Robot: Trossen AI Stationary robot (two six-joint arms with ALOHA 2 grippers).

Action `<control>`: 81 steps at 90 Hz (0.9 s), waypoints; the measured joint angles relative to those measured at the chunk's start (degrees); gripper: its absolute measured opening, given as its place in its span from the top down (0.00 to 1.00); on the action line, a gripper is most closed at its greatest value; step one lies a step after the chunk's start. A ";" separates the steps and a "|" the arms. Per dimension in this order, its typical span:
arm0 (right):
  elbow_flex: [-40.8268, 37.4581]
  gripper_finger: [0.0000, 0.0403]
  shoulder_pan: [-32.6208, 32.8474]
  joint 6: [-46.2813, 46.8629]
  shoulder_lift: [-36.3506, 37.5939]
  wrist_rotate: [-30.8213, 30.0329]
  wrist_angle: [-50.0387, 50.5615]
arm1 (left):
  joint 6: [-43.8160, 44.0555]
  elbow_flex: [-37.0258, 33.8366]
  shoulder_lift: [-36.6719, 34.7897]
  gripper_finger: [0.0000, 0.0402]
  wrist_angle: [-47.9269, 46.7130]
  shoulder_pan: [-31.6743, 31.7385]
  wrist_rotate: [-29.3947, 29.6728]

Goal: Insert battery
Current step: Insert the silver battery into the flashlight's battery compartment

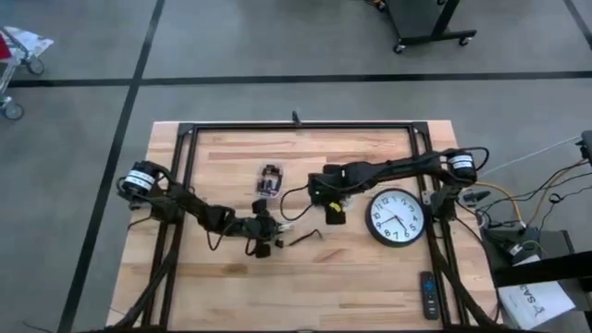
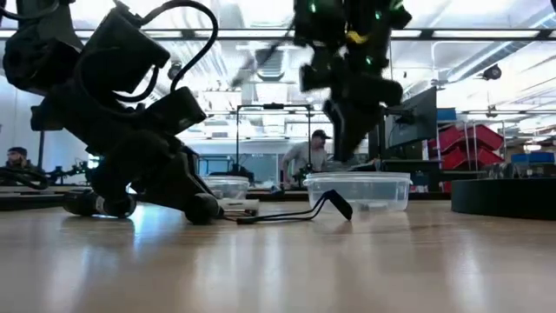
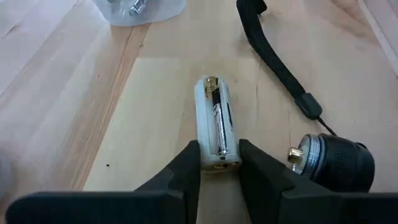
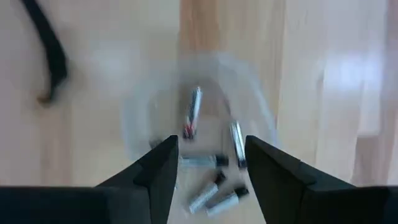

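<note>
A white battery holder (image 3: 217, 121) lies on the wooden table with one battery (image 3: 219, 118) in its upward-facing slot. My left gripper (image 3: 219, 163) (image 1: 265, 225) is shut on the holder's near end. The black flashlight body (image 3: 336, 163) lies beside it, and its black strap (image 3: 273, 56) runs away across the table. Farther off stands a clear tub (image 1: 269, 180) (image 2: 356, 191) with several loose batteries (image 4: 214, 160) in it. My right gripper (image 4: 211, 146) (image 1: 326, 203) hangs open above this tub, touching nothing. My left gripper pinches the holder's two long sides at its near end (image 3: 217, 160) between its two fingers. The fingers come in low from the table's left side and lie along the holder. The holder rests flat on the table, slot up.
A round wall clock (image 1: 396, 217) lies face up at the right of the table. A remote control (image 1: 429, 294) lies near the right front corner. A black metal frame (image 1: 296, 127) runs around the table's edges.
</note>
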State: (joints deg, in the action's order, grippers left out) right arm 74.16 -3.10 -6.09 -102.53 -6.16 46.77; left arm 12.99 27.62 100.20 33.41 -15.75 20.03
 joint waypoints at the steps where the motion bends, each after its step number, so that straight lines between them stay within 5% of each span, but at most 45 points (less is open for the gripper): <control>1: -0.20 0.61 -0.08 0.00 -0.04 0.00 -0.07 | 0.00 0.00 0.00 0.81 0.00 0.00 0.00; 41: -4.16 0.73 -1.36 -1.38 -0.12 0.09 -0.06 | 0.50 0.14 0.00 0.81 -0.01 0.02 0.00; 67: -4.22 0.82 -3.88 38.35 -0.12 2.75 -0.78 | 0.77 0.13 0.00 0.81 0.00 0.04 0.04; 81: -5.05 0.85 -5.39 52.55 -0.37 3.81 -1.33 | 0.50 0.13 0.00 0.81 0.00 0.04 0.04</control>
State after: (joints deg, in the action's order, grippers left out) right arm 69.11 -8.49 46.46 -102.91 -2.35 45.45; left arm 13.48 27.75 100.20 33.41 -15.70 20.08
